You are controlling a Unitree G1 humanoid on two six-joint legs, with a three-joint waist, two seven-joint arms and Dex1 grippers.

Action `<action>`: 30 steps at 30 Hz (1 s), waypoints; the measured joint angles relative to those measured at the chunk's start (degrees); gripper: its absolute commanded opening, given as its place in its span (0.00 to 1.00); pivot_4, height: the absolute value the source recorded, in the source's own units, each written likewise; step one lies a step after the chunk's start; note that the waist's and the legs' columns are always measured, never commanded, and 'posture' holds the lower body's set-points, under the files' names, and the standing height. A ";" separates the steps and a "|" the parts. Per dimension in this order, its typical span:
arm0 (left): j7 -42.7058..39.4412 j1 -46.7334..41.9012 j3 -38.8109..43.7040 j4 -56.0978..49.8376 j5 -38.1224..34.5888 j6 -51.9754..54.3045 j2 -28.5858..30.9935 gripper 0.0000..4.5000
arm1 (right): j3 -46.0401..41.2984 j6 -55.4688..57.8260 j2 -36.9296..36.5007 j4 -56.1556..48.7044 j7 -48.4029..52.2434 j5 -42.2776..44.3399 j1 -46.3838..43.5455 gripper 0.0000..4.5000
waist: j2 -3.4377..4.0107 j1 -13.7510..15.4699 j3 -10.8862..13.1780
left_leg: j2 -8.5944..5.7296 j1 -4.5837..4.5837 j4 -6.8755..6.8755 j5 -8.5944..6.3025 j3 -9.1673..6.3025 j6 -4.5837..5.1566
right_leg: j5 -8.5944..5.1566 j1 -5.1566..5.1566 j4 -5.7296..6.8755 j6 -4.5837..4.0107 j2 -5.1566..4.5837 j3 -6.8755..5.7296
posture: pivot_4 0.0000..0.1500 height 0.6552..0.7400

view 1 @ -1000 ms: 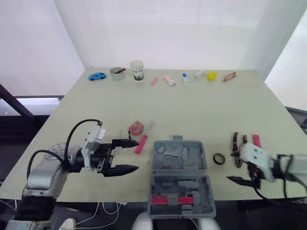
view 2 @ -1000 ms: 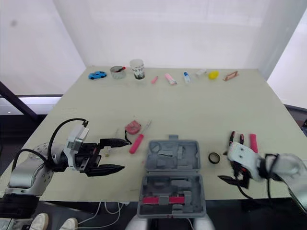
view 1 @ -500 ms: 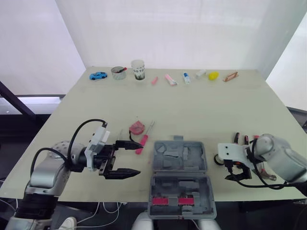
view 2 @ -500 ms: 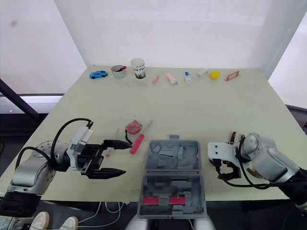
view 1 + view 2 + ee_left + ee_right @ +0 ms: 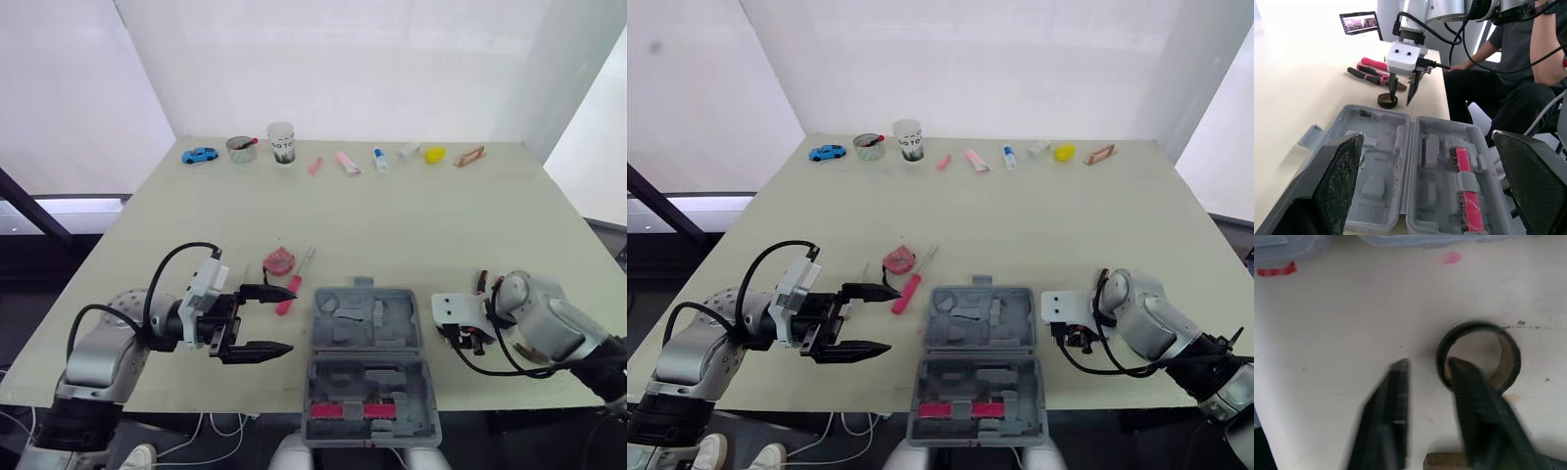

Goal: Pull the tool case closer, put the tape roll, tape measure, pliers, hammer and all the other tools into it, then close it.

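The left gripper (image 5: 291,319) hovers raised near the table's front edge. Its two black fingers are spread wide and hold nothing, with the tips pointing toward the open grey plastic tool case (image 5: 364,377). The case lies flat at the front edge between the two arms, with a red piece (image 5: 353,408) seated in its near half. Just left of it lie a red-handled screwdriver (image 5: 291,292) and a pink rounded tape measure (image 5: 278,260). Right of the case, the right gripper (image 5: 466,339) points down at the pale table (image 5: 411,215). A blue toy car (image 5: 199,155) and a white paper cup (image 5: 281,143) stand in the row along the far edge.

From the left wrist, the case lies between that gripper's spread pads (image 5: 1342,171). Beyond it, the right gripper's fingers stand apart at the small black tape roll (image 5: 1387,101), one tip inside the ring and one outside. Pink-and-black-handled pliers (image 5: 1369,73) lie just behind the roll. A person in dark clothes (image 5: 1508,68) sits past the table's edge.

From the right wrist, one finger (image 5: 1469,396) rests inside the roll's hole against its wall. The other finger is on bare table beside the roll, with a gap left, so the wall is straddled but not pinched.
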 measured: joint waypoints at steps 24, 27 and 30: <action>4.68 0.78 3.21 0.24 0.88 -7.29 -5.39 1.00 | 0.63 1.19 4.51 -2.89 12.48 -1.49 -15.56 0.02 | 0.04 -0.39 0.03 | 0.03 0.04 0.02 0.00 -0.04 -0.01 | 0.02 -0.01 0.08 -0.01 0.06 0.01 | 1.00 1.00; 6.46 2.47 4.90 0.09 1.03 -7.67 -5.34 1.00 | 2.26 0.28 7.84 0.65 12.90 -2.10 -18.74 0.02 | 0.05 -0.23 0.03 | 0.03 0.00 0.02 0.00 -0.02 -0.01 | 0.02 -0.01 0.04 -0.01 0.04 0.00 | 1.00 1.00; 10.71 7.52 8.73 -0.76 1.01 -7.83 -5.73 1.00 | 5.08 -2.18 17.17 9.35 12.53 -2.54 -25.12 0.02 | 0.08 -0.69 0.05 | 0.04 0.01 0.01 0.00 0.04 -0.01 | 0.02 -0.08 0.08 -0.02 0.05 0.06 | 1.00 1.00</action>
